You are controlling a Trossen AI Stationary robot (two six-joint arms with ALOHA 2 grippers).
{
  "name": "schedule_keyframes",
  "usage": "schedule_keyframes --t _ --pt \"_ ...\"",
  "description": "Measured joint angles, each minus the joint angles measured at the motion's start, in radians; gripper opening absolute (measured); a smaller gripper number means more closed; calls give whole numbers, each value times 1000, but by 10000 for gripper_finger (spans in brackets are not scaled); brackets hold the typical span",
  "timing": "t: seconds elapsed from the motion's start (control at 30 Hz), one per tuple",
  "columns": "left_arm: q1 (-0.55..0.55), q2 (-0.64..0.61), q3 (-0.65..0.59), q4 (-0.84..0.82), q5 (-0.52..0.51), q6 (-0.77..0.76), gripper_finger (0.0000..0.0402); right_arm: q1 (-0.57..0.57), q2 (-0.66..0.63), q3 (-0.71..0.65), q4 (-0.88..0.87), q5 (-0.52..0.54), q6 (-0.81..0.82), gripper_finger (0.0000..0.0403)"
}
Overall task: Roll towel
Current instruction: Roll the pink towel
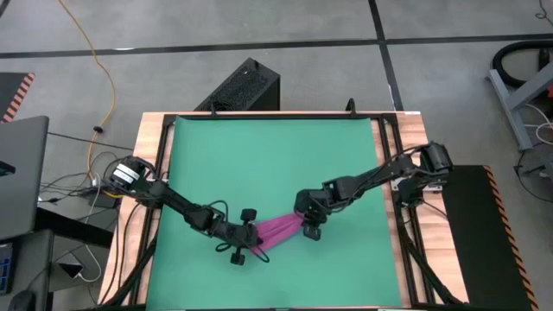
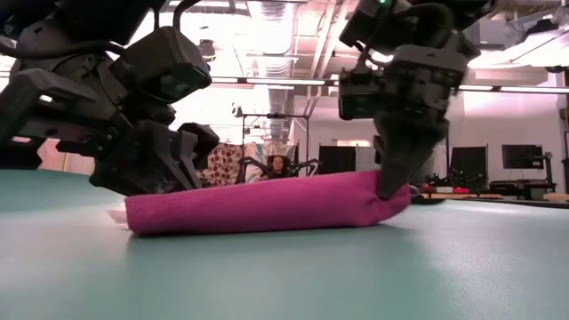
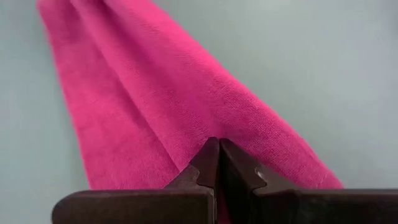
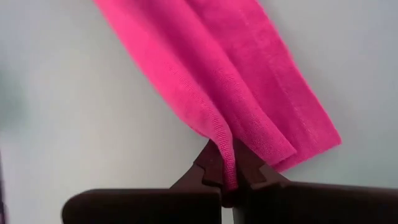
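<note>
The magenta-pink towel point(image 1: 278, 230) lies folded into a narrow band on the green mat point(image 1: 259, 155), near the mat's front middle. In the low view the towel point(image 2: 258, 204) is a low, long bundle resting on the mat. My left gripper point(image 1: 246, 235) is shut on the band's left end. My right gripper point(image 1: 308, 223) is shut on its right end. The white tag is in view at the towel's left end. My left gripper pinches a fold of the towel's left end point(image 3: 205, 134) between its two shut fingers, coming from above and pointing down. That end rests on the mat. My right gripper pinches a raised fold at the towel's right end point(image 4: 224, 146) between its two fingers, from above, pointing down. The fold stands up between the fingertips point(image 2: 391, 182); the rest of the towel lies on the mat.
A black box point(image 1: 246, 86) stands beyond the mat's far edge. Wooden table rails point(image 1: 389, 173) run along the mat's sides. Cables and a laptop point(image 1: 22, 173) lie to the left of the table. Bare mat stretches behind the towel.
</note>
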Motion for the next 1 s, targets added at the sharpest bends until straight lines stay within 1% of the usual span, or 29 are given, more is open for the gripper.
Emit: schedule_keyframes --t 0.1,0.17,0.27,0.53,0.63,0.73,0.83,0.93,1.0 --pt "8 0 0 1 37 0 0 -34 -5 0 3 -19 45 16" --pt "12 0 0 1 50 0 0 -56 -6 0 4 -55 71 16" --pt "17 0 0 1 60 0 0 -80 -1 0 11 -69 103 16" --pt "44 -1 0 1 137 0 0 -130 0 0 32 -102 110 16" --pt "52 -2 0 1 144 2 0 -147 0 1 36 -107 108 16" --pt "46 -34 -1 -8 86 13 0 -152 0 1 28 -107 94 16" --pt "31 -109 -4 -43 -11 56 0 -149 0 1 21 -102 85 16" --pt "30 -181 -2 -80 -145 126 0 -144 0 0 22 -97 81 16" --pt "46 -184 -3 -59 -232 218 0 -144 0 0 21 -98 71 16"
